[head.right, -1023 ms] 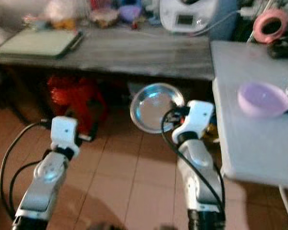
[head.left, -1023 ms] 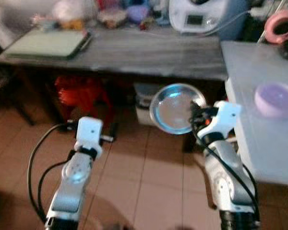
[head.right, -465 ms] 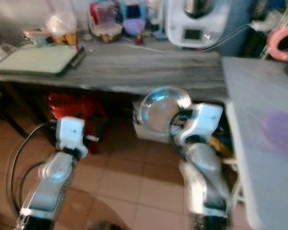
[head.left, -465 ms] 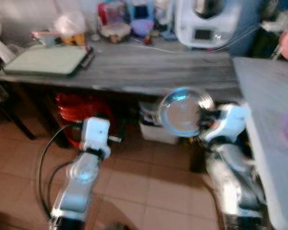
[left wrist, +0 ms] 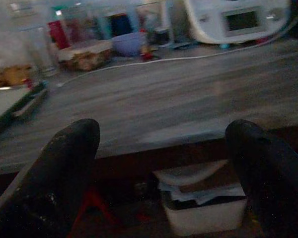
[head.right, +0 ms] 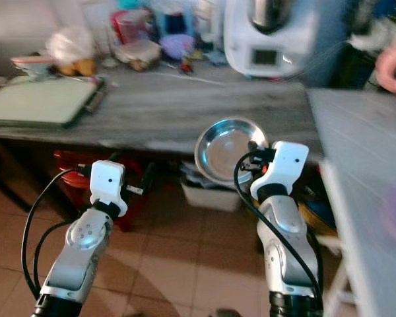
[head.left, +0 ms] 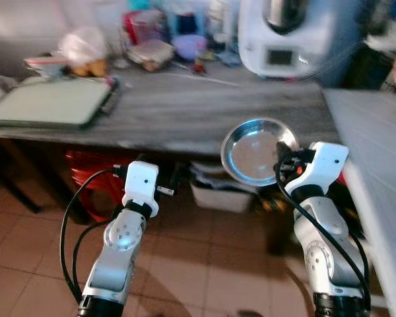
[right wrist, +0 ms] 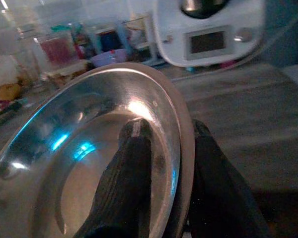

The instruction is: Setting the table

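A round steel plate [head.left: 256, 149] stands on edge in the air, just in front of the grey wooden table [head.left: 204, 109]. My right gripper [head.left: 282, 160] is shut on the steel plate's rim; in the right wrist view one finger [right wrist: 131, 163] lies inside the plate [right wrist: 74, 163] and the other behind the rim. My left gripper [left wrist: 164, 163] is open and holds nothing, in front of the table's edge and higher than its top, with its arm [head.left: 129, 218] raised at the left.
On the table lie a green tray [head.left: 49, 102] at the left, jars and food containers [head.left: 152, 49] at the back, and a white appliance [head.left: 287, 33]. A white table [head.left: 383, 145] runs along the right. Red stool [head.left: 96, 178] and white box [head.left: 218, 191] sit underneath.
The camera has turned and lifted, so the scene shifted and the purple bowl on the white table is now only at the right edge of the right eye view. My right gripper still holds the plate, now nearer the grey table.
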Controlling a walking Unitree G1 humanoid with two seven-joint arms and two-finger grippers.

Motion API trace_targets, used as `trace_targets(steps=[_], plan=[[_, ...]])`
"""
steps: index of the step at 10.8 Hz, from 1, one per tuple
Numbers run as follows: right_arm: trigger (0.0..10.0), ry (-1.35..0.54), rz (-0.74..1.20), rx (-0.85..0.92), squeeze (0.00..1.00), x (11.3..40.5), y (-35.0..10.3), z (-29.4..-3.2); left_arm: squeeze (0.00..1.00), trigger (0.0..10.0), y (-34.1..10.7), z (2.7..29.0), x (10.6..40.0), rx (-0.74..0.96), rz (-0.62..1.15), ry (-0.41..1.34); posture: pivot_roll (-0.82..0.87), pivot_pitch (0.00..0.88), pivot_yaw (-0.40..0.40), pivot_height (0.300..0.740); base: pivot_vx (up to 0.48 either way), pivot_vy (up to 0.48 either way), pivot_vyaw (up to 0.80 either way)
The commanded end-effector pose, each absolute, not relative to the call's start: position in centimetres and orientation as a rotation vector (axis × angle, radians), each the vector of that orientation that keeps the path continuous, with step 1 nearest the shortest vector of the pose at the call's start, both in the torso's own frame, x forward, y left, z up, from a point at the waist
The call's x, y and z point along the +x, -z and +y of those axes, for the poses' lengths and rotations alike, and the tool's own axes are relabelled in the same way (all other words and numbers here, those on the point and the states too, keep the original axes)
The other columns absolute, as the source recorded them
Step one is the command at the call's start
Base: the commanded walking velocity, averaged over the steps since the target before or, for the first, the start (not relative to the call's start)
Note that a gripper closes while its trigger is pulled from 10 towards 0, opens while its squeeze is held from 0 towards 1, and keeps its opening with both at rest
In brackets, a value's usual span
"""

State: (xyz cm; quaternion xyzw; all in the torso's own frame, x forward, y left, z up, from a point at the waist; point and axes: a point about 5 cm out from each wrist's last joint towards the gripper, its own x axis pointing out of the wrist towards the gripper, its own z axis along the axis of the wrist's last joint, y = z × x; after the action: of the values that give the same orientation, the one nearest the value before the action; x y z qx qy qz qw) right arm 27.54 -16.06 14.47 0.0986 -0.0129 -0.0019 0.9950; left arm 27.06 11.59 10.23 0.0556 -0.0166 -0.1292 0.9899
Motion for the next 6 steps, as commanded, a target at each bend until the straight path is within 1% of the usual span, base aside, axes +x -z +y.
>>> trace_targets(steps=[1, 3, 4, 5, 6], plan=[[0.0, 0.003, -0.028, 0.212, 0.0, 27.8, -14.6, -15.6, 0.0, 10.0, -10.2, 12.3, 27.1, 0.129, -0.029, 0.247, -0.05, 0.017, 0.045, 0.74, 0.48, 0.0, 0.0], [0.0, 0.086, -0.003, 0.2, 0.0, 28.5, -14.1, -17.0, 0.0, 10.0, -10.2, 12.2, 27.1, 0.122, -0.026, 0.249, -0.05, 0.017, 0.047, 0.74, 0.48, 0.0, 0.0], [0.0, 0.125, 0.007, 0.223, 0.0, 28.9, -13.9, -17.6, 0.0, 10.0, -10.2, 12.2, 27.1, 0.119, -0.026, 0.248, -0.05, 0.017, 0.047, 0.74, 0.48, 0.0, 0.0], [0.0, 0.153, 0.031, 0.226, 0.0, 29.2, -13.5, -18.1, 0.0, 10.0, -10.2, 12.4, 27.0, 0.09, -0.028, 0.235, -0.05, 0.017, 0.048, 0.74, 0.349, 0.0, 0.0], [0.0, 0.137, 0.04, 0.236, 0.0, 29.5, -13.3, -18.0, 0.0, 10.0, -10.2, 12.5, 27.0, 0.081, -0.032, 0.234, -0.04, 0.019, 0.047, 0.74, 0.0, 0.0, 0.0]])
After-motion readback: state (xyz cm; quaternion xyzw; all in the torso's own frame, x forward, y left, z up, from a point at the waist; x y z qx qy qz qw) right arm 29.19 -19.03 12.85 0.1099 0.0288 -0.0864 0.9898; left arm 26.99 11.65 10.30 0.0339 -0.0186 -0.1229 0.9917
